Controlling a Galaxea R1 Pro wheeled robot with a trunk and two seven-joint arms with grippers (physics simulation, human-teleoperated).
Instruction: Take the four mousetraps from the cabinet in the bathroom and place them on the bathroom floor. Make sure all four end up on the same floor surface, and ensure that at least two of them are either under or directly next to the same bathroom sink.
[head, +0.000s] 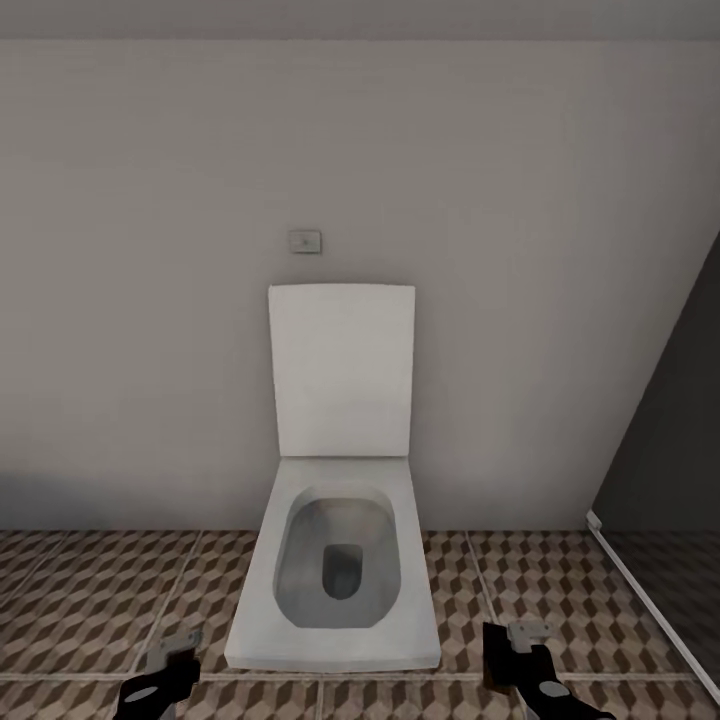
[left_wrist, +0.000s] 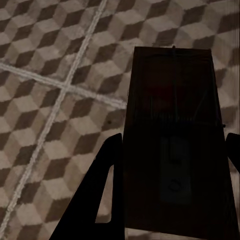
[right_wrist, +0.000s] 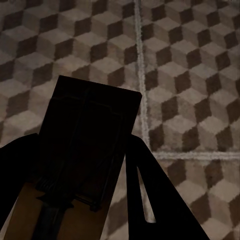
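A: How far along?

B: The bathroom floor (head: 90, 600) lies open either side of the toilet (head: 335, 560). The left gripper (left_wrist: 170, 165) grasps 1 mousetrap (left_wrist: 172, 125), the right gripper (right_wrist: 75, 175) another mousetrap (right_wrist: 90, 135), both held above the tiles.

A: Room?

B: Wall ahead, dark shower panel (head: 680, 420) right. I'd judge neither placed yet.

Two black arms with glossy dark casings, each ending in a pale grey metal bracket. Left gripper (head: 172, 645): grey plate on a black wrist with a light oval patch. Right gripper (head: 522, 634): same build. Fingers (left_wrist: 102, 190) flat, matte black, tapering, with a triangular cut-out.
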